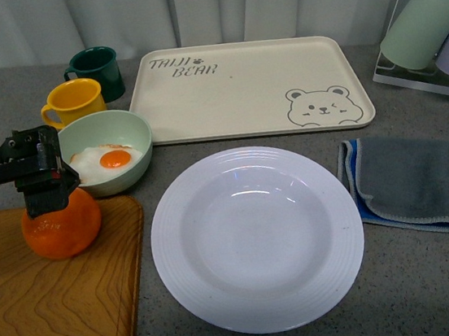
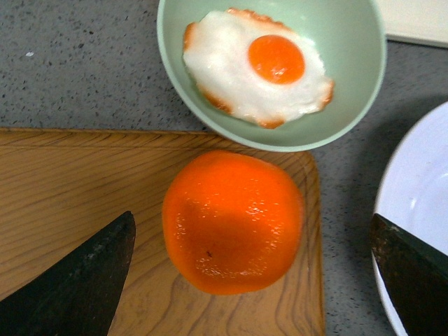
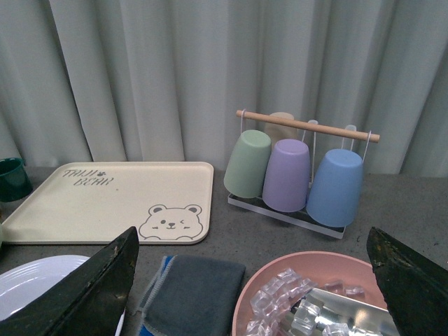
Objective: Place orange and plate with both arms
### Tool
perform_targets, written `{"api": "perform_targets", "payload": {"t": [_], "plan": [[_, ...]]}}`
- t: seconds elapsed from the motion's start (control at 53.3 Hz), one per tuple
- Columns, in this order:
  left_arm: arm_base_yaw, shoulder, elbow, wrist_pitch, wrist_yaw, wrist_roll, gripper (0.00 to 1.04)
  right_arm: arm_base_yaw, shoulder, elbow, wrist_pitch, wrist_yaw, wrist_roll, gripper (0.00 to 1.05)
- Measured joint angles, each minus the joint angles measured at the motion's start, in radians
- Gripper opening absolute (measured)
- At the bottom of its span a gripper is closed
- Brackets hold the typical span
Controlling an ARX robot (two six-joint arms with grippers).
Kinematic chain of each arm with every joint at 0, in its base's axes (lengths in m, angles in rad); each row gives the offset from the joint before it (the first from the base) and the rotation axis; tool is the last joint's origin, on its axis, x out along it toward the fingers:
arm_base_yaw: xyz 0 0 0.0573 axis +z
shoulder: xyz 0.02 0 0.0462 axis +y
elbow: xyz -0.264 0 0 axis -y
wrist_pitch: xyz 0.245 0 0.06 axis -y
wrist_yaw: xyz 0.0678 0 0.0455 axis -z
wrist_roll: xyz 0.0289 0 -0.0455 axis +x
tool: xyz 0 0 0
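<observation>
Front view: orange (image 1: 62, 229) on wooden board (image 1: 54, 312), beside bowl (image 1: 139, 155), left of plate (image 1: 258, 238).
Left gripper (image 1: 46, 186): spread wide around orange, not clamping.
Right gripper (image 3: 252, 234): spread wide, holding nothing.
Plate: on table (image 1: 434, 273), before tray (image 1: 247, 83).

Light is bright, even and diffuse, apparently from overhead. The plate (image 1: 258, 238) carries faint curved glare streaks toward its far side. The orange (image 2: 233, 220) shows small shiny spots and casts a soft shadow on the wooden board (image 2: 70, 182). The front view is sharp; the left wrist view is slightly soft. The curtain (image 3: 175, 70) is evenly lit.
</observation>
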Motion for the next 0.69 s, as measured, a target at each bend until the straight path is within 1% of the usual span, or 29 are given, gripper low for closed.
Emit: {"api": "perform_targets", "payload": {"t": [0.188, 0.282, 0.413, 0.432, 0.45, 0.544, 0.638, 0.694], "plan": [[-0.001, 0.061, 0.042, -0.05, 0.024, -0.003, 0.98, 0.0, 0.0, 0.0, 0.0, 0.0, 0.0, 0.95], [-0.001, 0.082, 0.051, -0.058, 0.057, -0.011, 0.98, 0.0, 0.0, 0.0, 0.0, 0.0, 0.0, 0.95], [-0.001, 0.114, 0.067, -0.079, 0.079, -0.01, 0.98, 0.0, 0.0, 0.0, 0.0, 0.0, 0.0, 0.95], [0.003, 0.167, 0.092, -0.087, 0.07, -0.002, 0.78, 0.0, 0.0, 0.0, 0.0, 0.0, 0.0, 0.95], [0.005, 0.169, 0.094, -0.088, 0.07, -0.002, 0.75, 0.0, 0.0, 0.0, 0.0, 0.0, 0.0, 0.95], [0.008, 0.17, 0.101, -0.095, 0.07, -0.001, 0.63, 0.0, 0.0, 0.0, 0.0, 0.0, 0.0, 0.95], [0.009, 0.165, 0.105, -0.107, 0.074, 0.002, 0.57, 0.0, 0.0, 0.0, 0.0, 0.0, 0.0, 0.95], [0.004, 0.146, 0.102, -0.122, 0.085, 0.001, 0.56, 0.0, 0.0, 0.0, 0.0, 0.0, 0.0, 0.95]]}}
